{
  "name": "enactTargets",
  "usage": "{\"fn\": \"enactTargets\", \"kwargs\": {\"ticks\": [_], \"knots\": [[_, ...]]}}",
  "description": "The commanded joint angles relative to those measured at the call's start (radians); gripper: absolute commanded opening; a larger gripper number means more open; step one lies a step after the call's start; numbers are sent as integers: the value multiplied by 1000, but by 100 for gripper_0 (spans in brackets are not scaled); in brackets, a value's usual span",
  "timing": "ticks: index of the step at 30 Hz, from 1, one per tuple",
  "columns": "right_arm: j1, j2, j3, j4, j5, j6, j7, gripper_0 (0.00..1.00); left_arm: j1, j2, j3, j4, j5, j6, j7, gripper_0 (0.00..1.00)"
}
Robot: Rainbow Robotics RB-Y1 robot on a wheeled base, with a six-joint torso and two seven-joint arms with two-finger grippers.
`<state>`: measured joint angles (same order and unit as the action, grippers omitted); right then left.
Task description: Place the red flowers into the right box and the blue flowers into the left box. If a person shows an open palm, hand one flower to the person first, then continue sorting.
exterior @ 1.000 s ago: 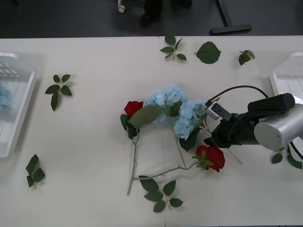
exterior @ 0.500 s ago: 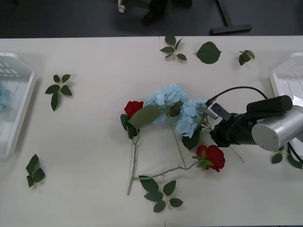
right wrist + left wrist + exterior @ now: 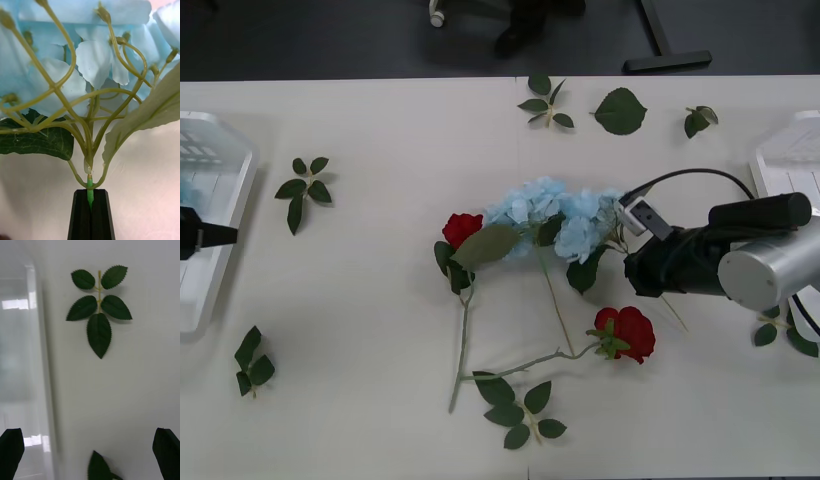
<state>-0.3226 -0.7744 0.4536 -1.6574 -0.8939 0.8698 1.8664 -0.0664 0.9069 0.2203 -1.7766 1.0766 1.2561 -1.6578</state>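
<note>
Pale blue petals crowd my right wrist view, and my right gripper [image 3: 90, 204] has its black fingers [image 3: 100, 217] clenched on the thin green stem of a blue hydrangea [image 3: 580, 232], just below where the stem branches. A second ago that head lay lower, close against the nearer red rose [image 3: 627, 333]; since then it has been drawn up and away from it, towards the other hydrangea head [image 3: 530, 203], so I judge the lift has begun and the grip is holding. At the front view's left edge my left gripper [image 3: 198, 234] has come into sight where a moment ago it was absent; its fingers [image 3: 11, 448] stand wide apart with nothing between them, over the table [image 3: 380, 300] beside the left box [image 3: 220, 200], with a five-leaf sprig [image 3: 98, 307] lying ahead of it. I take that as readiness to receive the blue flower, though I cannot be sure. The left box already has something pale blue in it at the far left edge, probably one hydrangea. The right box [image 3: 785, 165] shows just a corner, and that corner is bare. A second red rose [image 3: 462, 229] lies on the table by the blue heads, unsorted like the nearer one.
</note>
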Motion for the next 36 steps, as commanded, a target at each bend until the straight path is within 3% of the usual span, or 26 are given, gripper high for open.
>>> {"fn": "enactTargets", "kwargs": {"ticks": [1,6,14,25,32,36], "knots": [[-19,14,-138,-96,-99,3,-12,0,-52,-85,-75,-113,-76,62,162,100],[-90,20,-213,-124,-326,14,96,0,-85,-168,-173,-198,-153,106,285,100],[-248,127,-167,-87,-662,14,237,0,-96,-276,-325,-291,-302,101,417,100],[-386,291,-104,-10,-838,-34,235,0,-102,-327,-455,-419,-365,8,532,100],[-408,304,16,-10,-913,-219,243,0,-7,-287,-452,-543,-294,-145,527,100],[-408,308,20,-10,-910,-225,240,0,59,-258,-432,-587,-198,-268,517,100]]}}
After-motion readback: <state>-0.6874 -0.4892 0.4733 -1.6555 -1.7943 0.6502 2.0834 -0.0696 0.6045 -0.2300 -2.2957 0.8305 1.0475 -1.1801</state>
